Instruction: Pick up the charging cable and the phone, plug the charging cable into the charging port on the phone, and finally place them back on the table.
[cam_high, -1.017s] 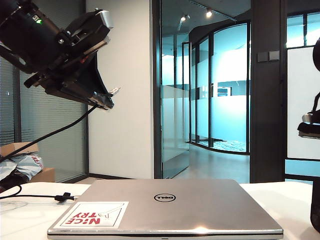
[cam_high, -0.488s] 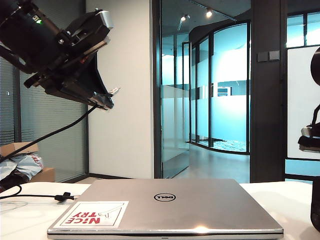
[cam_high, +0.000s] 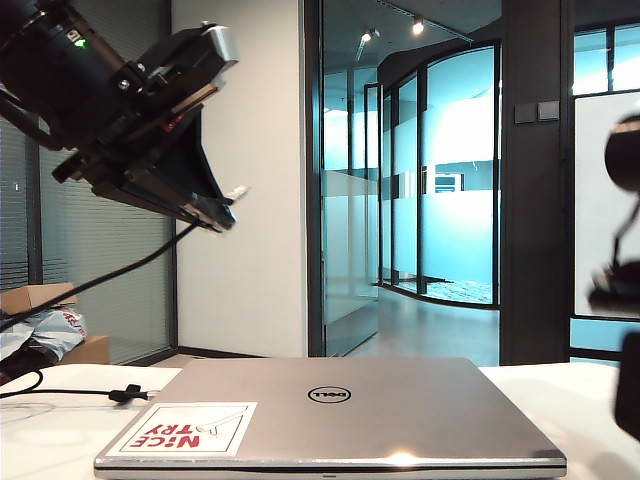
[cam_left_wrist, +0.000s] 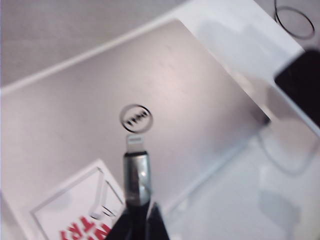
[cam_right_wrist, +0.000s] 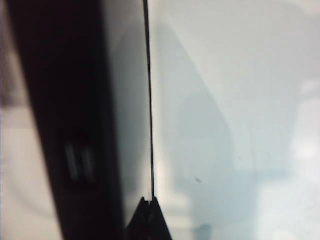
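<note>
A white table (cam_high: 60, 430) carries a closed silver laptop (cam_high: 340, 410) with a red-lettered sticker (cam_high: 185, 428) on its lid. Behind it stand a white wall, a glass partition with a teal-lit corridor, and window blinds at the left, with a cardboard box (cam_high: 45, 300) below them.

The left gripper (cam_high: 215, 205) hangs high over the table's left side, its fingers pinching the charging cable (cam_high: 110, 265) just behind its silvery plug; the black cord droops down to the table.

The right gripper (cam_right_wrist: 148, 200), blurred at the right edge of the exterior view, has its fingers pressed together on the edge of the phone (cam_right_wrist: 65, 125), a dark slab above the white table.
</note>
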